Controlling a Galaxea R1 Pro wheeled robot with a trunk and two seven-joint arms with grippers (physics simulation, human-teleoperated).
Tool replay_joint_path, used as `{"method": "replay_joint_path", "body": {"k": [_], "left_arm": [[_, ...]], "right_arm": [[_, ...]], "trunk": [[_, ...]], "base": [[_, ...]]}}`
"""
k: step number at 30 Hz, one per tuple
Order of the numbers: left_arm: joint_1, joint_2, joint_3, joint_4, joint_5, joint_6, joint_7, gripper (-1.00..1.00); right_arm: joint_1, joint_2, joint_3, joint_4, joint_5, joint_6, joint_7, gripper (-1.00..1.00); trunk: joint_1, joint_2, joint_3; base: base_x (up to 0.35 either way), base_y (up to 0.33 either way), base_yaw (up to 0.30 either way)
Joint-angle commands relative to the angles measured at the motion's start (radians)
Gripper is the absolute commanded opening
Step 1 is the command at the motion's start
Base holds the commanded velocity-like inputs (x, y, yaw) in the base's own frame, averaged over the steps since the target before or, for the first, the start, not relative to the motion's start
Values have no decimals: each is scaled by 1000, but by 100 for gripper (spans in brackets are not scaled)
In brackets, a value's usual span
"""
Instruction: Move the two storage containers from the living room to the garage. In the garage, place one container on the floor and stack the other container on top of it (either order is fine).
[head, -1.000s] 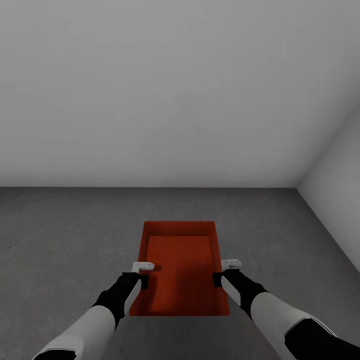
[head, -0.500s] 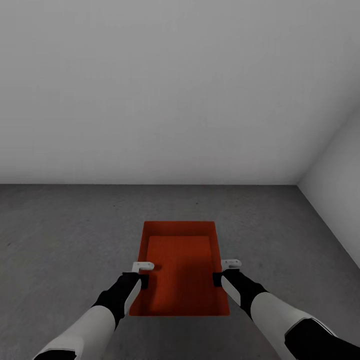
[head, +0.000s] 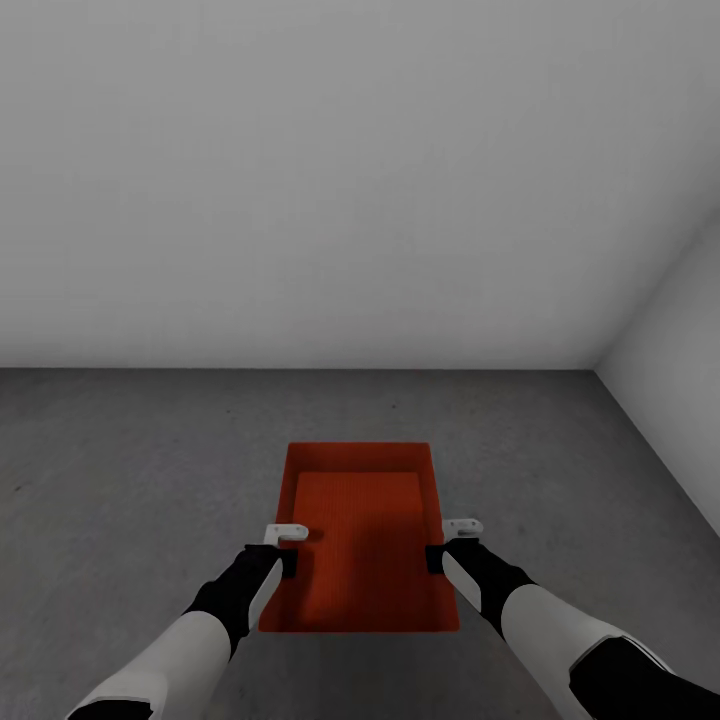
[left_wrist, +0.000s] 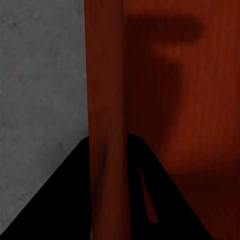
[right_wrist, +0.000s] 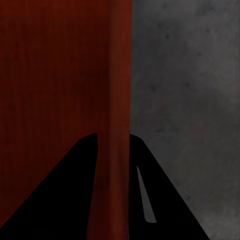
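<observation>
I'm looking down from the head camera at an orange-red bin (head: 360, 535) held low in front of me over the dark grey concrete floor (head: 120, 470), with a plain white wall (head: 330, 180) straight ahead and a second wall (head: 670, 380) meeting it at the corner off to my right. The bin sits squarely between my two arms, its open top facing up and its long sides running away from me. My left gripper (head: 283, 556) is on the bin's left long wall, and my right gripper (head: 440, 552) is on the right long wall, roughly opposite each other. In the left wrist camera the two dark fingers (left_wrist: 75, 200) straddle the red wall of the bin (left_wrist: 107, 100), one on the inside and one on the outside, closed tight against it. The right wrist camera shows the same: its fingers (right_wrist: 65, 195) pinch the bin wall (right_wrist: 117, 75) with grey floor (right_wrist: 190, 90) beyond it. Whether the bin touches the floor I cannot tell.
</observation>
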Motion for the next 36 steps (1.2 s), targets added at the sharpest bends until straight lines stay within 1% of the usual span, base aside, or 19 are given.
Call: {"method": "replay_joint_path", "body": {"k": [1, 9, 23, 36], "left_arm": [[0, 7, -18, 41, -14, 69, 7, -100], [0, 7, -18, 41, -14, 69, 7, -100], [0, 7, -18, 41, -13, 69, 7, -100], [0, 7, -19, 41, -15, 69, 7, -100]], "right_arm": [[-2, -1, 39, -6, -23, 0, -6, -100], [-2, -1, 39, -6, -24, -1, -6, -100], [-1, -1, 40, -6, -24, -1, -6, -100], [-1, -1, 40, -6, -24, -1, -6, -100]], "trunk": [[0, 0, -1], [0, 0, -13], [54, -98, -79], [54, -98, -87]], "base": [[0, 0, 0], [0, 0, 0], [0, 0, 0], [0, 0, 0]]}}
